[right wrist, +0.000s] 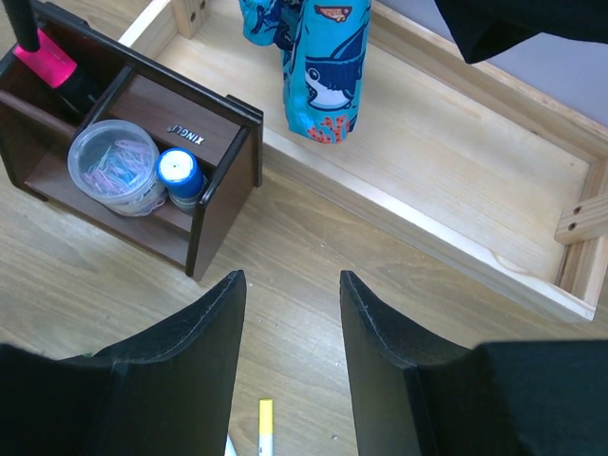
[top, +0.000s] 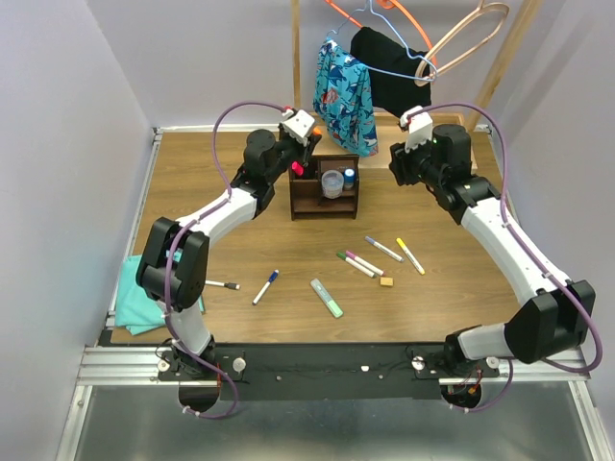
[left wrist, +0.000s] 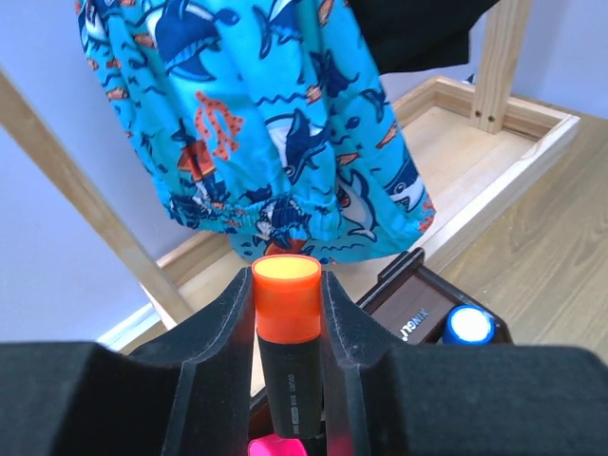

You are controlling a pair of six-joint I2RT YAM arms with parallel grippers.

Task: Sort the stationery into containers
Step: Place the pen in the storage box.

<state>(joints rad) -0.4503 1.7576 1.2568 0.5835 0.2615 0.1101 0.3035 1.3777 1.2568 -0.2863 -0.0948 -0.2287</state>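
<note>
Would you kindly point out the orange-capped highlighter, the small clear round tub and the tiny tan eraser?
Orange-capped highlighter (left wrist: pixel 286 299): left wrist view, its orange cap.
Small clear round tub (right wrist: pixel 112 166): right wrist view, its top.
Tiny tan eraser (top: pixel 386 281): top external view, its upper face.
</note>
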